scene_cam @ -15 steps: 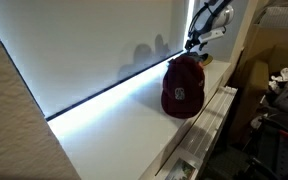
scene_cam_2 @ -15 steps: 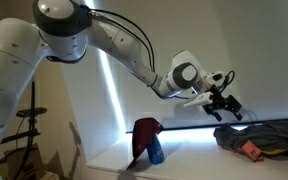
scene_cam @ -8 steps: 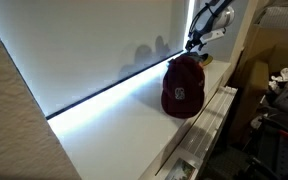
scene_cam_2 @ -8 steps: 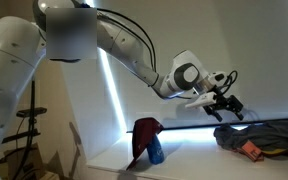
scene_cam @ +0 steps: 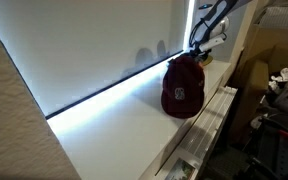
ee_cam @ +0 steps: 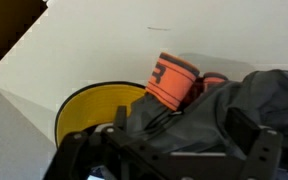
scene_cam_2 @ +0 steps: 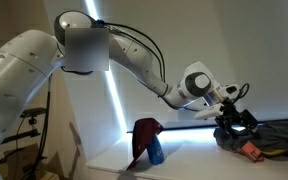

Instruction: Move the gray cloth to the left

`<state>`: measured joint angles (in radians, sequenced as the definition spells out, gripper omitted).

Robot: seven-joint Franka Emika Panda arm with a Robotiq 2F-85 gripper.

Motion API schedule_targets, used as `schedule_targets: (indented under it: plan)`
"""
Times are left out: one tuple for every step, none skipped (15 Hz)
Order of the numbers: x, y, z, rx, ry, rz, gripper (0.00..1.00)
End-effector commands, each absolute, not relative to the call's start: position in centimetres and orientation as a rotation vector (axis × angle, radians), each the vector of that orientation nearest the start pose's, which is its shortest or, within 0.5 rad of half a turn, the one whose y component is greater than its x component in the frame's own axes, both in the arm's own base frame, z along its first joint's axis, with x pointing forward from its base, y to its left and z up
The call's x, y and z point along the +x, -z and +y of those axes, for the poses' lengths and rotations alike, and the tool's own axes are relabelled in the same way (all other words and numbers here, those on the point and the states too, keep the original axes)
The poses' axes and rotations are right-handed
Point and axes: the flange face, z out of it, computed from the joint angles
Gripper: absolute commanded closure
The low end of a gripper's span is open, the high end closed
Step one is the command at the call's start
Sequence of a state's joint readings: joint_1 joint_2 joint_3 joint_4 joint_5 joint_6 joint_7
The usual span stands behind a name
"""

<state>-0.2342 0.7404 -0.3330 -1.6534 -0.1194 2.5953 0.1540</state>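
The gray cloth [ee_cam: 224, 100] lies crumpled on the white table, with an orange-and-black item [ee_cam: 174, 78] against it and a yellow round object [ee_cam: 94, 112] beside it. In the wrist view my gripper [ee_cam: 164, 142] is open, its dark fingers [ee_cam: 246, 135] standing either side of the cloth's folds, low over it. In an exterior view the gripper [scene_cam_2: 234, 119] is down at the cloth [scene_cam_2: 274, 135], with the orange item [scene_cam_2: 250, 150] at the cloth's front. In an exterior view the gripper [scene_cam: 199, 45] is just behind a maroon cap [scene_cam: 183, 87]; the cloth is hidden there.
The maroon cap [scene_cam_2: 144, 132] sits on a blue object [scene_cam_2: 156, 152] further along the white table [scene_cam: 114, 125]. A bright light strip runs along the table's back edge at the wall. Shelving and clutter stand past the table's edge [scene_cam: 274, 110].
The arm has reached further out and the gripper has come down from above the cloth onto it. The cap and cloth have not moved.
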Motion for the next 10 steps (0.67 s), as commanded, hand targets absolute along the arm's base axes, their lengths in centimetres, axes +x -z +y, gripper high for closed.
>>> schedule_targets:
  plan:
    - [61.6,-22.4,-35.0,-3.339,0.3,0.883,0.0]
    - [61.4,-22.9,-35.2,-3.277,0.363,0.936,0.0]
    - [61.1,-23.3,-35.4,-3.219,0.4,0.985,0.0]
    - [61.0,-23.1,-36.0,-3.16,0.394,1.021,0.0]
    - [60.7,-23.0,-36.4,-3.115,0.381,1.071,0.0]
    - [61.5,-22.5,-35.6,-3.196,0.365,1.025,0.0]
    - [61.3,-22.4,-36.0,-3.167,0.368,1.054,0.0]
    - [61.0,-22.4,-36.4,-3.152,0.368,1.072,0.0]
    - [60.9,-22.4,-36.6,-3.145,0.369,1.08,0.0]
    - [61.1,-22.5,-36.2,-3.123,0.363,1.037,0.0]
